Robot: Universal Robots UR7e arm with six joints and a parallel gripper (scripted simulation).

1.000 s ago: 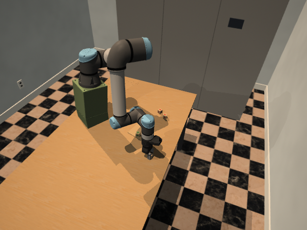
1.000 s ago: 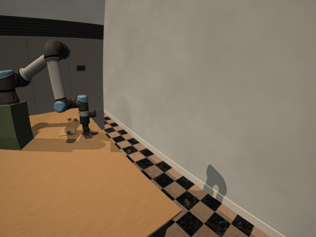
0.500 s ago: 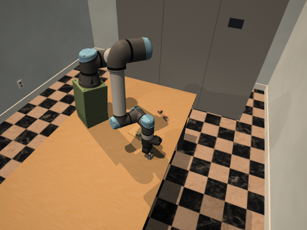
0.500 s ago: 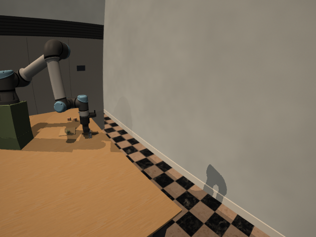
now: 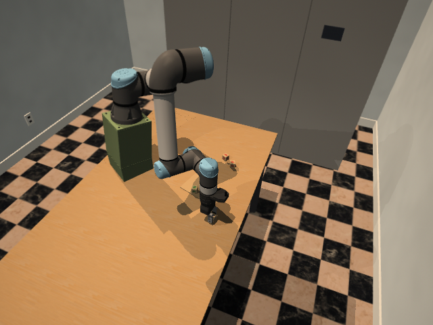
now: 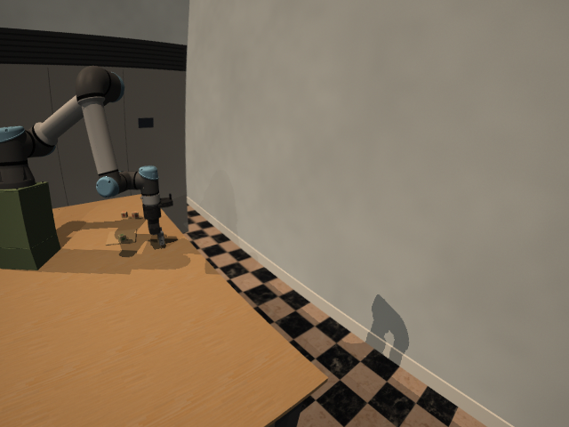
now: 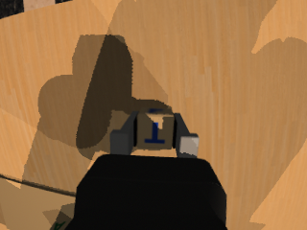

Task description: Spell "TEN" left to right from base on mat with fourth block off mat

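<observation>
I have my hand (image 5: pixel 211 219) (image 6: pixel 161 241) (image 7: pixel 155 123) pointing down at the desk (image 5: pixel 105 265) (image 6: pixel 138 331) (image 7: pixel 240 105), its fingers closed against two opposite sides of a blue-lettered block (image 7: pixel 154 128). In my wrist view the blue mark looks like an upside-down T, with its bar nearest me; patchy light and shadow cross that face. I have this block beside the mat (image 5: pixel 188 182) (image 6: pixel 112 237) (image 7: pixel 21 206), off its surface. On the mat sits a block with a green letter (image 5: pixel 194 189) (image 6: pixel 121 237), which I cannot read surely. Well apart from my hand, two red-marked blocks lie off the mat, near each other: one (image 5: pixel 225 156) (image 6: pixel 124 214) and another (image 5: pixel 232 163) (image 6: pixel 134 214). Their letters are too small for me to read.
</observation>
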